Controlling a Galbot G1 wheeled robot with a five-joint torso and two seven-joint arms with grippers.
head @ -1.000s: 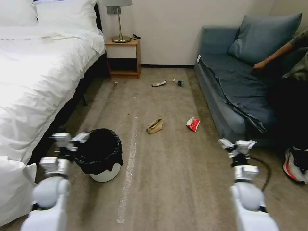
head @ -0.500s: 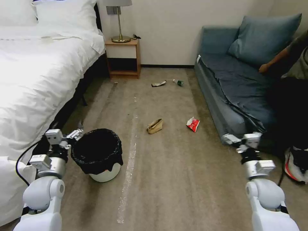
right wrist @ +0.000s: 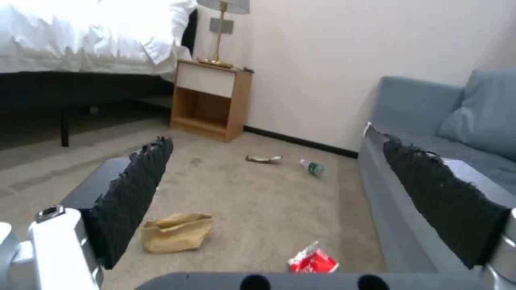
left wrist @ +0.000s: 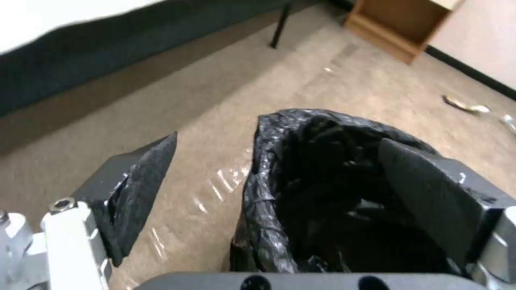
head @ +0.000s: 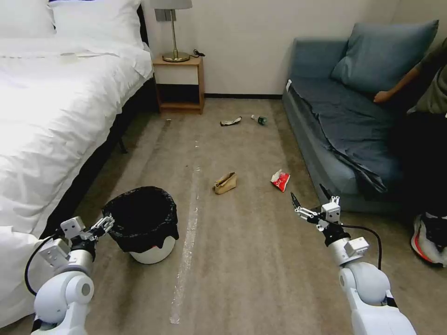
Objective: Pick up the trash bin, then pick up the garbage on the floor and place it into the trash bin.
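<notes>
Carpet floor: left hand wide open, straddling trash bin rim; right hand wide open, empty.

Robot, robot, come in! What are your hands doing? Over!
Left gripper open at the trash bin rim, one finger inside. Right gripper open, empty, near the red wrapper. Paper bag on floor. Nothing blocking.

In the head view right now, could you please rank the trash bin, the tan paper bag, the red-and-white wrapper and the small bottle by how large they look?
1. Trash bin, by far the largest.
2. Tan paper bag.
3. Red-and-white wrapper, a little smaller than the bag.
4. Small bottle, though it lies farthest from the camera, so its true size is unsure.
</notes>
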